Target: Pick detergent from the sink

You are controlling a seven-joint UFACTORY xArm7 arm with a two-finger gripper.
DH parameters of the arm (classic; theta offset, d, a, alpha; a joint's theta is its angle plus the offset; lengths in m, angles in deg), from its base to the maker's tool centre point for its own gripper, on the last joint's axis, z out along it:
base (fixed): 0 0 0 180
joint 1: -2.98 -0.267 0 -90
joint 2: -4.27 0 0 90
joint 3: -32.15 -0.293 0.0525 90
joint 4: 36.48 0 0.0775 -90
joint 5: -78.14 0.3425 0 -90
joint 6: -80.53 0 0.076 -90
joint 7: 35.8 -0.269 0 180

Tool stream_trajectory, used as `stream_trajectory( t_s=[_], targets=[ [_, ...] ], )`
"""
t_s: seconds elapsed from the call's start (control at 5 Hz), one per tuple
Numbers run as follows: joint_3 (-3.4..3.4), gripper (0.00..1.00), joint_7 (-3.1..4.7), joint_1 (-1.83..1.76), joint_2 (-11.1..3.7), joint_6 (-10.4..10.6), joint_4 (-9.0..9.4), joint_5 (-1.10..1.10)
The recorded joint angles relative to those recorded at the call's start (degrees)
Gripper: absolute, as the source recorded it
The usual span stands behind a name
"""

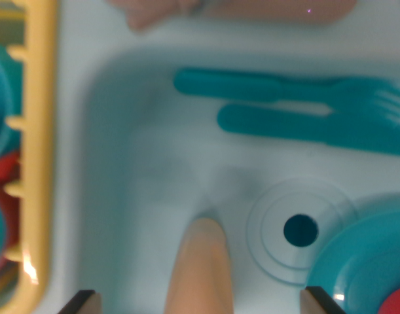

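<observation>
A peach, tapered bottle, likely the detergent (201,261), lies in the pale blue sink (121,131), rising from the bottom edge of the wrist view with its rounded tip pointing up. My gripper (201,304) is open above it. Only the two dark fingertips (82,302) show, at the bottom corners, far apart on either side of the bottle and not touching it. The bottle's lower part is cut off by the frame.
A teal fork (298,88) and a teal knife (304,125) lie across the basin's top. The drain (300,230) sits right of the bottle, beside a teal plate (370,261). A yellow rack (37,150) borders the left. A blurred pink object (239,10) lies along the top rim.
</observation>
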Motion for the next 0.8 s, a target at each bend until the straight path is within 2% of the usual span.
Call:
stream_trajectory(
  t_s=[0.2, 0.4, 0.6, 0.8],
  targets=[
    [0.00, 0.00, 0.00, 0.00, 0.00, 0.00, 0.00, 0.00],
    [0.15, 0.00, 0.49, 0.10, -0.18, 1.33, 1.46, 0.01],
    [0.15, 0.00, 0.49, 0.10, -0.18, 1.33, 1.46, 0.01],
    [0.27, 0.00, 0.89, 0.18, -0.33, 2.40, 2.63, 0.03]
  ],
)
